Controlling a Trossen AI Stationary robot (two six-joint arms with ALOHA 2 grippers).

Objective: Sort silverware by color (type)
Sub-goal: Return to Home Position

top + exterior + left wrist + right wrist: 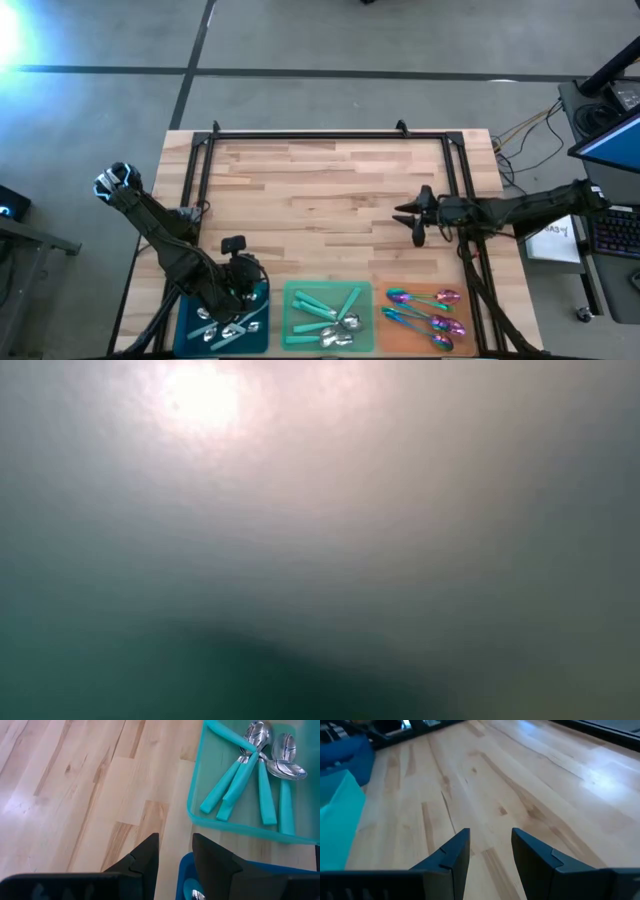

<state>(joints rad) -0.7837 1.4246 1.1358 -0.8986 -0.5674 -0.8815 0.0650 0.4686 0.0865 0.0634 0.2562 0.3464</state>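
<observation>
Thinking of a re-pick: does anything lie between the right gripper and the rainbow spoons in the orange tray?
Nothing visible does. The right gripper, jaws open, has only bare table between it and the rainbow spoons in the orange tray. The left gripper hangs over the blue tray.

Low view: all blur thruout

Left end effector (175, 839) raised, parted — right end effector (490, 833) parted, arm outstretched.

You see the left gripper (175, 840), fingers parted, above the rim of the blue tray (183, 870), teal-handled spoons (240, 779) lying in the green tray (194, 795) nearby, wooden table (85, 795) alongside.
</observation>
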